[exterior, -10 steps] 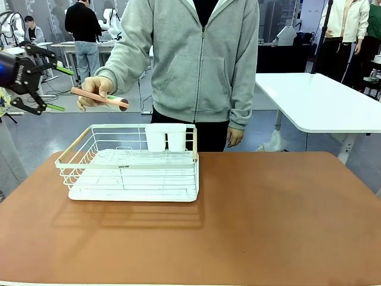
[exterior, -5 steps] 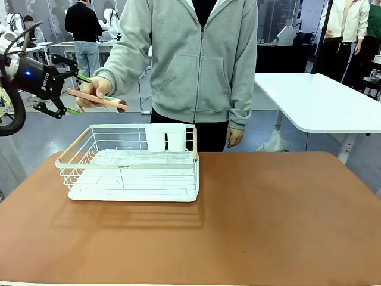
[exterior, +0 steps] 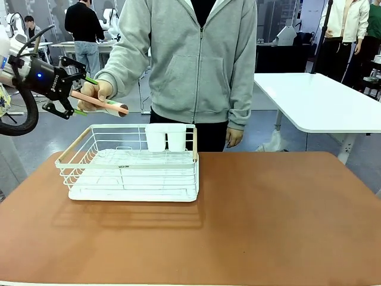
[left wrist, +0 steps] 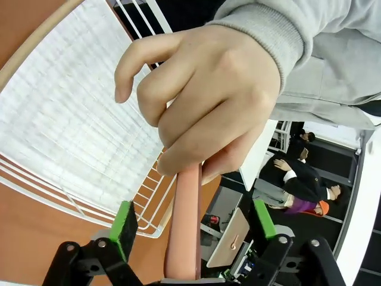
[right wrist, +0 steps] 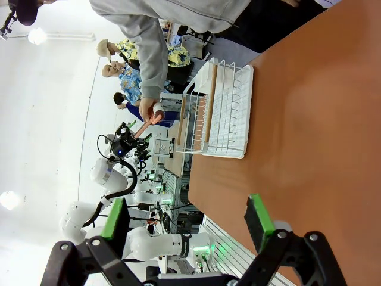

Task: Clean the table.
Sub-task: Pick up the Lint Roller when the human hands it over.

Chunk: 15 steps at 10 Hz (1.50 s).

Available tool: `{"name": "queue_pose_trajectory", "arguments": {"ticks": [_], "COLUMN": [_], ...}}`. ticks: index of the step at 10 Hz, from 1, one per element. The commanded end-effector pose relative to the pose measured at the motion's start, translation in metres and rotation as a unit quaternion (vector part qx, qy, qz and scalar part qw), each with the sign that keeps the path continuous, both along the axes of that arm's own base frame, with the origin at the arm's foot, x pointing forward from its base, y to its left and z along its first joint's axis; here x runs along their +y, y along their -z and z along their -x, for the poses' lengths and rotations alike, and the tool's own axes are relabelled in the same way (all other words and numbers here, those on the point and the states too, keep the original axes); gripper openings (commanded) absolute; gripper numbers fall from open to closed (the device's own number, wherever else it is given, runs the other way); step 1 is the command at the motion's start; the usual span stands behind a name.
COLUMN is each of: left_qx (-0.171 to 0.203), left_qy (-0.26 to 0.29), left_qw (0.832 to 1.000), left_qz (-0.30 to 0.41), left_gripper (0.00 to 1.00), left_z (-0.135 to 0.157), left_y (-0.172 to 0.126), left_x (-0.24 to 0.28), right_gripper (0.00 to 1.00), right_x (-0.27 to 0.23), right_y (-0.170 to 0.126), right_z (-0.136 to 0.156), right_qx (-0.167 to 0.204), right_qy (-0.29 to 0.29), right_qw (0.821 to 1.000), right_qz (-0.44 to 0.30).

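The reddish-brown table [exterior: 268,220] spreads across the front view and shows again in the right wrist view [right wrist: 309,119]. Beyond its far left edge a person's hand [exterior: 96,90] holds out a pink stick-shaped tool [exterior: 100,103] with a green and white tip. My left gripper [exterior: 80,95] is open at the tool's handle end. In the left wrist view its green pads [left wrist: 124,220] stand either side of the pink handle [left wrist: 184,238], apart from it, below the hand [left wrist: 202,101]. My right gripper [right wrist: 187,220] is open, with nothing between its fingers, over the table.
A white wire rack [exterior: 134,164] on a white tray stands at the table's far left, with two white cups [exterior: 165,137] at its back. The person stands behind it. A white-topped table [exterior: 315,98] is at the back right.
My left gripper has moved right, from well left of the person's hand to the pink tool's handle end, its fingers now either side of it. The hand and the tool have barely moved.
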State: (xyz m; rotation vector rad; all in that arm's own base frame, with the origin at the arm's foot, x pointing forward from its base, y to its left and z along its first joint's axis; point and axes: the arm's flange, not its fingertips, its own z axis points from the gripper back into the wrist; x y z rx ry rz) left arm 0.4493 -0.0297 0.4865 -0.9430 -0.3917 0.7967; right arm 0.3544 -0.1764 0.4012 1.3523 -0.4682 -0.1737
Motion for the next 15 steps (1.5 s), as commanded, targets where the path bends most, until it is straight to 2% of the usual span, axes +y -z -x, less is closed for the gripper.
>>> {"name": "queue_pose_trajectory", "arguments": {"ticks": [1,9,13,14,15], "left_qx": [-0.026,-0.019,-0.028,-0.004,-0.004], "left_qy": [-0.009,-0.001,0.016,-0.002,-0.002], "left_qw": [1.0,1.0,0.999,1.0,1.0], "left_qz": [-0.001,-0.001,0.015,-0.003,-0.003], "left_gripper": [0.8,0.0,0.03,0.03,0.03], "left_z": [-0.007,-0.004,0.007,-0.003,-0.003], "left_y": [0.006,0.006,-0.002,0.001,0.001], "left_x": [-0.004,-0.004,0.002,-0.004,-0.004], "right_gripper": [1.0,1.0,1.0,1.0,1.0], "right_x": [0.001,0.001,0.001,0.001,0.001], "right_y": [-0.003,-0.003,-0.003,-0.003,-0.003], "right_z": [-0.001,-0.001,-0.001,-0.001,-0.001], "right_qx": [-0.006,-0.006,-0.006,-0.006,-0.006], "right_qy": [0.001,0.001,0.001,0.001,0.001], "right_qw": [1.0,1.0,1.0,1.0,1.0], "right_qz": [-0.007,-0.007,-0.007,-0.007,-0.007]}}
